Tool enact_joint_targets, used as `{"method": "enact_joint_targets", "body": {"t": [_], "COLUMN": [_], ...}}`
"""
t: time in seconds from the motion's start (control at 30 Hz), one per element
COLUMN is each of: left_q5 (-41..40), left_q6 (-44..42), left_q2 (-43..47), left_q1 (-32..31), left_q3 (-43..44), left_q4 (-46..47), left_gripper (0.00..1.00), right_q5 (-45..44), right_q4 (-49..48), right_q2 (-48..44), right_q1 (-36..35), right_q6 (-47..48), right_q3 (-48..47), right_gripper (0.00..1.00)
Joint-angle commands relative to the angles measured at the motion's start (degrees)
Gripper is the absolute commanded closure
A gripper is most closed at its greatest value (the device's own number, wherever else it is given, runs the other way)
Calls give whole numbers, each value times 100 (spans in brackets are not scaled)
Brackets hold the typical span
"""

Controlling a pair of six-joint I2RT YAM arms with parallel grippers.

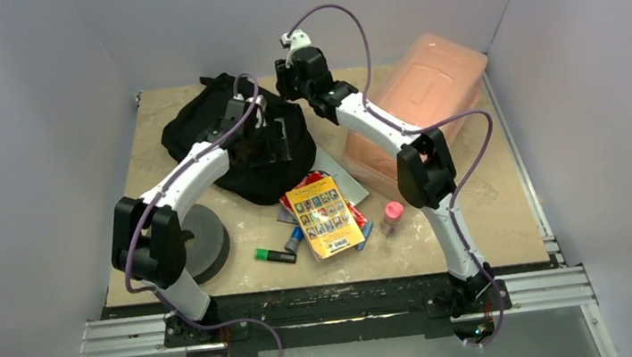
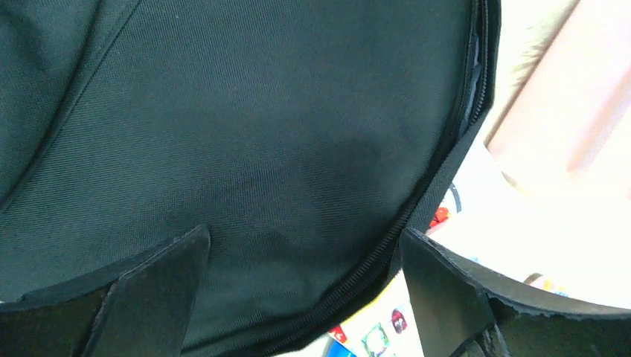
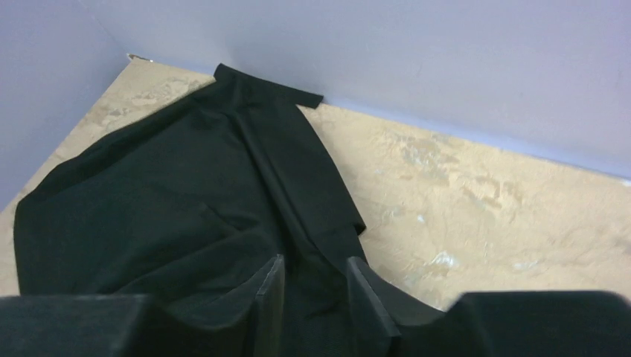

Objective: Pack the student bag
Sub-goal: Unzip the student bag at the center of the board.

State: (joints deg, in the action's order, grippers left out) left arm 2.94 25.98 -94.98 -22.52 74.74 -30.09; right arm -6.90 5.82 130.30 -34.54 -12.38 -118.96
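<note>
The left gripper [image 2: 303,234] hangs with its fingers spread wide and nothing between them, right over the bag [image 1: 199,133]. Black cloth fills the view beneath it, so the bag lies straight below this tool, very close; whether it touches I cannot tell. A zipper [image 2: 428,197] runs just inside its right finger and slants away ahead of it, and that seam marks the edge of the bag on that side. The right gripper [image 3: 316,262] sits at the far right end of the bag with its fingers only a little apart. A fold of cloth lies in the narrow gap, but it does not look pinched. From this tool the bag spreads ahead and to its left, its long axis running away from the fingers to a strap end at the wall. The things to be packed, a yellow booklet [image 1: 326,216], a green marker [image 1: 275,256] and a small pink-capped bottle [image 1: 394,214], lie behind both tools, toward the arm bases, and the booklet peeks out just past the left gripper's right finger. A pink box [image 1: 416,100] stands to the right of both tools. The bag looks closed or flat, so I judge packing barely begun. The left gripper is nearer the zipper line and the loose items, and the seam beside its right finger is what the next move hangs on.
</note>
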Motion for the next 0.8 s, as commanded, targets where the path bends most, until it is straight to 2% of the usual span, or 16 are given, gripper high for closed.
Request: {"method": "enact_joint_targets", "body": {"t": [0.0, 0.1, 0.17, 0.27, 0.37, 0.53, 0.7, 0.77], "left_q5": [-42, 7, 127, 361, 434, 514, 499, 502], "left_q6": [-43, -30, 20, 74, 48, 38, -34, -113], "left_q2": [-334, -526, -568, -640, -771, -976, -814, -751], "left_q1": [19, 13, 2, -5, -5, 9, 11, 11], "left_q3": [-33, 21, -9, 5, 83, 238, 272, 326], "left_q4": [40, -9, 70, 67, 35, -41, 11, -21], "left_gripper": [1, 2, 3, 4, 10, 41, 66, 82], "right_q5": [-196, -329, -462, -440, 46, 633, 898, 1169], "right_q4": [970, 1624, 1853, 1932, 1630, 1203, 1074, 939], "right_q2": [-17, -288, -690, -1564, -2723, -4645, -5954, -6312], "right_q1": [-15, -17, -10, -19, -82, -351, -1051, -1166], "right_q6": [-224, -272, -265, -455, -1021, -1991, -2971, -3429], "right_q3": [-924, -1101, -842, 119, 1688, 4177, 5709, 6222], "right_gripper": [48, 31, 26, 24, 20, 18, 19, 19]}}
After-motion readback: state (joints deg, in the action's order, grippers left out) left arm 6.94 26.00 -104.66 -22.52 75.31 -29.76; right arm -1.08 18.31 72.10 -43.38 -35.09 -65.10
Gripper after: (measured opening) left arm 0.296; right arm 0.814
